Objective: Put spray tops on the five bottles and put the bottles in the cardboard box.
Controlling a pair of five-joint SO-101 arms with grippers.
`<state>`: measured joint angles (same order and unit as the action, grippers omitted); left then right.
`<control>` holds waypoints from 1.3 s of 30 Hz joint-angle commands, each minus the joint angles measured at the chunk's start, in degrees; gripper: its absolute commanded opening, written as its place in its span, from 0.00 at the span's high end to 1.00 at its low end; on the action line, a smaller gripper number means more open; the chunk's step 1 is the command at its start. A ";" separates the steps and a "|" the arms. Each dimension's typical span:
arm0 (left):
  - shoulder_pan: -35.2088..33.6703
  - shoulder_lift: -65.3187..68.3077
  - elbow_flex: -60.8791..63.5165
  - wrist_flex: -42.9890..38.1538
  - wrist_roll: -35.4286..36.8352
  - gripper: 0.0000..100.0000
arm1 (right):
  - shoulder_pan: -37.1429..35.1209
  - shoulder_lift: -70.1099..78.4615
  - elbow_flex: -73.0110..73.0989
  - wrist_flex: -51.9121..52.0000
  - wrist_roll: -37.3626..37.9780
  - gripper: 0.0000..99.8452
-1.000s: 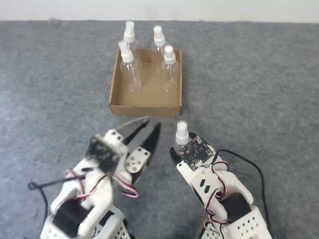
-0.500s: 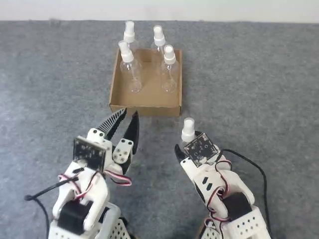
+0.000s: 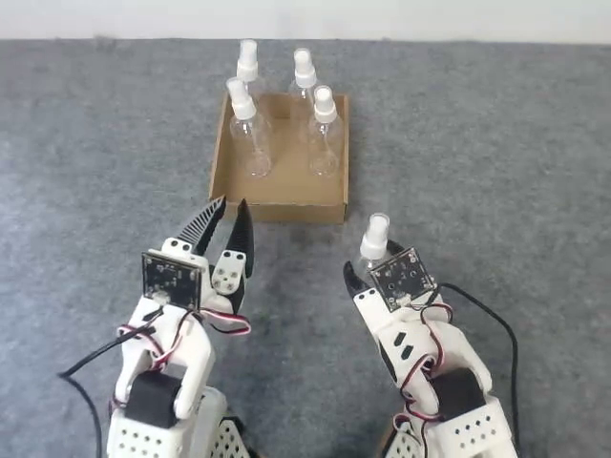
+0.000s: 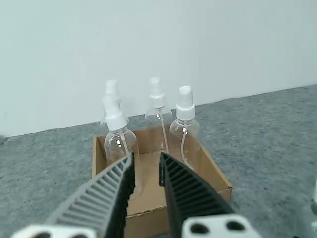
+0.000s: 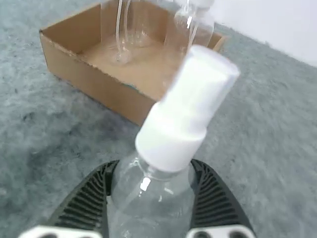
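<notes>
The cardboard box (image 3: 279, 205) stands at the far middle of the table with several clear bottles, such as one at the front right (image 3: 323, 134), upright inside it, each with a white spray top. My right gripper (image 3: 372, 269) is shut on another capped bottle (image 3: 374, 239), held upright just short of the box's near right corner. In the right wrist view this bottle (image 5: 168, 163) sits between the fingers (image 5: 213, 198), the box (image 5: 94, 69) beyond it. My left gripper (image 3: 231, 212) points at the box's near wall, slightly open and holding nothing; its wrist view shows the box (image 4: 218, 176) ahead.
Grey carpet (image 3: 496, 162) covers the table on both sides of the box. A pale wall (image 4: 148, 39) rises behind the box. Cables (image 3: 477, 305) trail from both arms near the front edge.
My left gripper swung left, away from the bottle. The right gripper carried the capped bottle to the right and a little farther away.
</notes>
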<state>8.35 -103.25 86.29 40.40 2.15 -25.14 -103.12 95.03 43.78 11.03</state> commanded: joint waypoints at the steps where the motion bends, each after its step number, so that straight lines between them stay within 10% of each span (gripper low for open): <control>1: -1.14 -1.05 0.48 -3.96 -0.35 0.92 | 0.92 -0.92 -5.27 -2.42 -0.35 0.99; 39: -3.78 -1.05 4.62 -10.73 -3.96 0.92 | -6.73 17.89 -28.40 -34.68 -0.35 0.99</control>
<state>4.84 -103.25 91.65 31.87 -1.27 -31.12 -93.45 73.58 14.68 11.12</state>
